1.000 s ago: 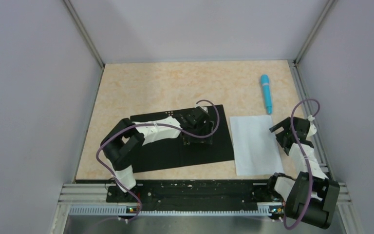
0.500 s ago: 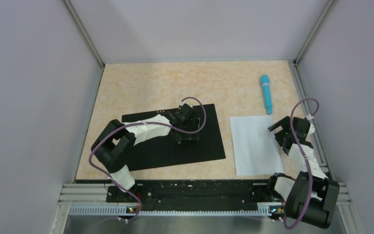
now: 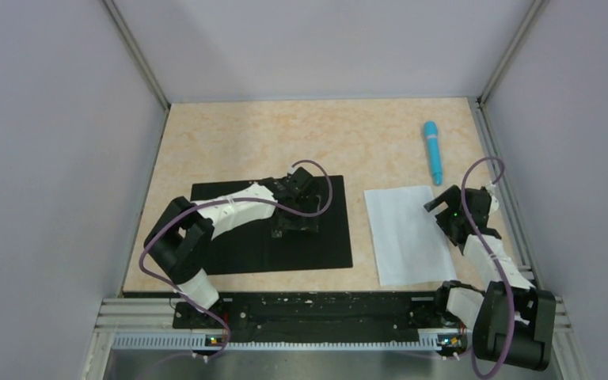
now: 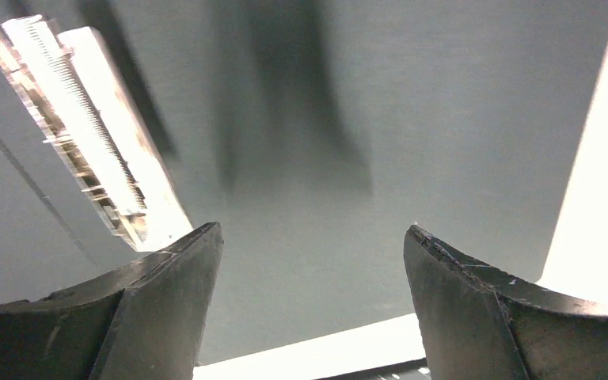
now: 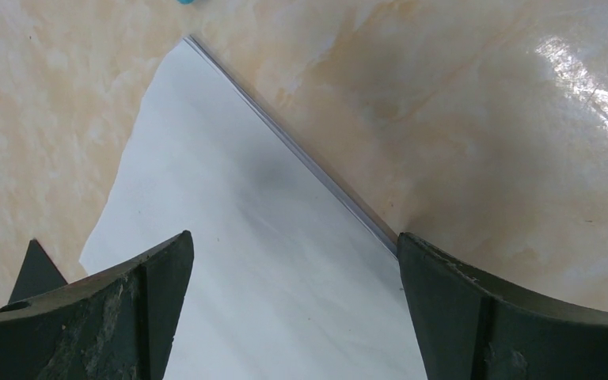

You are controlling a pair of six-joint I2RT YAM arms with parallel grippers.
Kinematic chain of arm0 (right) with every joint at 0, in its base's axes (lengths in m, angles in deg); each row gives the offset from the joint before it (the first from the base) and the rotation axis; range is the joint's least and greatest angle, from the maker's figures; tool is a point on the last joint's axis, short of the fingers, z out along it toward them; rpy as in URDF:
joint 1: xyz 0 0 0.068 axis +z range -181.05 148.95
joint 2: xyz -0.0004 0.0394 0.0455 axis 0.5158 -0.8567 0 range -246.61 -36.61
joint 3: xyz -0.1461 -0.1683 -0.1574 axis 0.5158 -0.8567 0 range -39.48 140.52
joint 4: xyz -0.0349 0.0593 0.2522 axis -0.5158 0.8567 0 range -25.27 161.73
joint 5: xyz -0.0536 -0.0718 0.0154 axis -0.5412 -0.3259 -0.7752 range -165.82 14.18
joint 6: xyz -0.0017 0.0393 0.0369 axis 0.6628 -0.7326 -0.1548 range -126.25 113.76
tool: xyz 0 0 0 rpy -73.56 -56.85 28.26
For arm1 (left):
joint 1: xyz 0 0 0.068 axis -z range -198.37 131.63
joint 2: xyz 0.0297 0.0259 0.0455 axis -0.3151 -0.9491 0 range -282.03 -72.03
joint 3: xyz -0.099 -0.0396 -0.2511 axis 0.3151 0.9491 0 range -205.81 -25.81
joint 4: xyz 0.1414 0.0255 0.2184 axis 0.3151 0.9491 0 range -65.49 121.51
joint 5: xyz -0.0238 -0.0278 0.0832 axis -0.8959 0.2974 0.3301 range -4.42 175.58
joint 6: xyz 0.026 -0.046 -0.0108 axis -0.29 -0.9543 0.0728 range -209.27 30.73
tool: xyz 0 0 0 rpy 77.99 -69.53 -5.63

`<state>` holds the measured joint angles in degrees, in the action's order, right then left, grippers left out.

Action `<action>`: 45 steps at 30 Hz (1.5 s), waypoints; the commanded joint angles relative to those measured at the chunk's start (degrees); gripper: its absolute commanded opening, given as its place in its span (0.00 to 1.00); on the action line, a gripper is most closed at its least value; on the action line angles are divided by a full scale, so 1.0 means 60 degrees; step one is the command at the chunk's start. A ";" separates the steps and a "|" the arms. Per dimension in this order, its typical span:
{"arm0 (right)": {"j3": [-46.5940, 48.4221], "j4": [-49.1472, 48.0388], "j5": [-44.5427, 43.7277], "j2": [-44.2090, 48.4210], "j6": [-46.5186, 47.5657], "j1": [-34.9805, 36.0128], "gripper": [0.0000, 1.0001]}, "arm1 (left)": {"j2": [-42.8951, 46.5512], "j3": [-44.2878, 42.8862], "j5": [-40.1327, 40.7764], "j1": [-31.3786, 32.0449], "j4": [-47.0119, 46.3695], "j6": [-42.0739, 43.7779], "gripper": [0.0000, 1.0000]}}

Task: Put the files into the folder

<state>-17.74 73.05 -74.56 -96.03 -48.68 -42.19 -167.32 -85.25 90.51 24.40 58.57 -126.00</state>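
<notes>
Since the earlier frame the folder [image 3: 328,241] has slid leftward and turned until its long edges run nearly parallel with the desk's [image 3: 285,134] near edge, and the left claw [image 3: 294,227] has gone left with it. The files [image 3: 402,237] have shifted a little leftward too and now sit slightly skewed, and the right claw [image 3: 442,210] has come in over their right edge. Nearest the arm bases, the folder lies open and flat on the left half of the desk, its black inside facing up. The white sheet lies flat to its right, outside the folder, with a strip of bare desk between them. The left claw hangs spread over the folder's right part, pinching nothing; whether its tips touch the surface I cannot tell. In the left wrist view its fingers [image 4: 166,309] stand wide apart above a plain grey surface. The right claw is spread as well and holds nothing. In the right wrist view one finger is over the paper [image 5: 237,261] and the other over the desk beside its edge. Farthest back on the right lies a blue pen [image 3: 432,152], just beyond the sheet's far corner.
</notes>
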 commanded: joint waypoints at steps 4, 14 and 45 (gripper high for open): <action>-0.0542 0.0936 0.0440 0.0023 -0.0758 0.0598 0.99 | -0.0717 -0.2386 -0.1470 0.0474 -0.0101 -0.0702 0.89; -0.0383 0.1759 -0.0175 0.0573 -0.0704 0.1006 0.99 | -0.2906 -0.3873 -0.2688 0.0754 -0.1220 -0.1689 0.90; 0.0611 0.1442 0.0075 -0.0911 0.0485 0.1019 0.99 | -0.4689 -0.4835 -0.1562 0.1676 -0.0824 -0.2806 0.82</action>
<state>-13.44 81.03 -76.31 -98.78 -46.87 -36.42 -191.69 -112.64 76.30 34.01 49.70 -141.94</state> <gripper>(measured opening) 0.988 0.832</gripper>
